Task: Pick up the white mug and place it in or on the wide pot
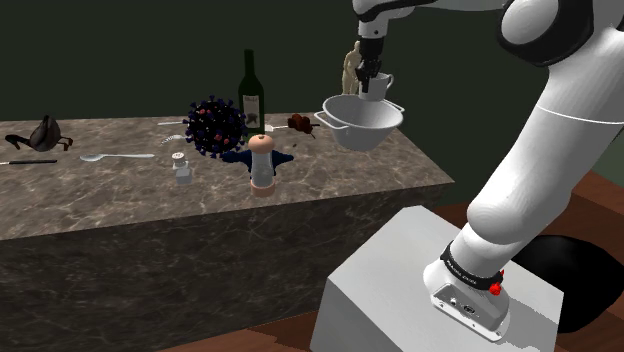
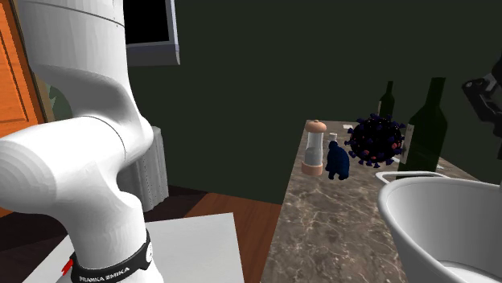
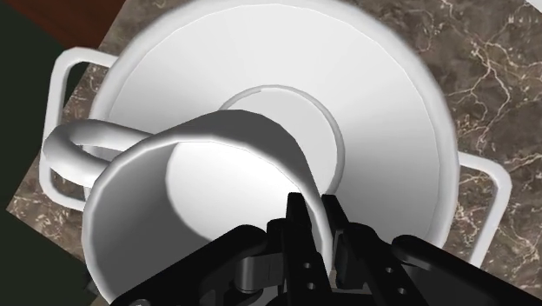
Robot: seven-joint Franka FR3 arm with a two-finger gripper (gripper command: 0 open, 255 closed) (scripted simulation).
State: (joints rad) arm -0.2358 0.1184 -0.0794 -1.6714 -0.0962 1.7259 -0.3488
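My black gripper (image 1: 371, 80) hangs just above the wide white pot (image 1: 362, 122), which stands at the far right end of the marble counter (image 1: 120, 205). It is shut on the rim of the white mug (image 1: 379, 86). In the wrist view the fingertips (image 3: 296, 228) pinch the mug's wall, one inside and one outside, and the gripper (image 3: 314, 230) holds the mug (image 3: 174, 200) over the pot's bowl (image 3: 373, 96). The mug's handle (image 3: 74, 143) points toward one of the pot's side handles (image 3: 59, 87). The pot (image 2: 434, 217) also sits at the second exterior view's lower right.
On the counter stand a dark wine bottle (image 1: 250, 90), a spiky purple ball (image 1: 215, 125), a tan-capped grinder (image 1: 261, 165) beside a blue object (image 1: 283, 157), a small shaker (image 1: 182, 173), a spoon (image 1: 115, 157) and a pale figurine (image 1: 350, 62). The counter edge lies right of the pot.
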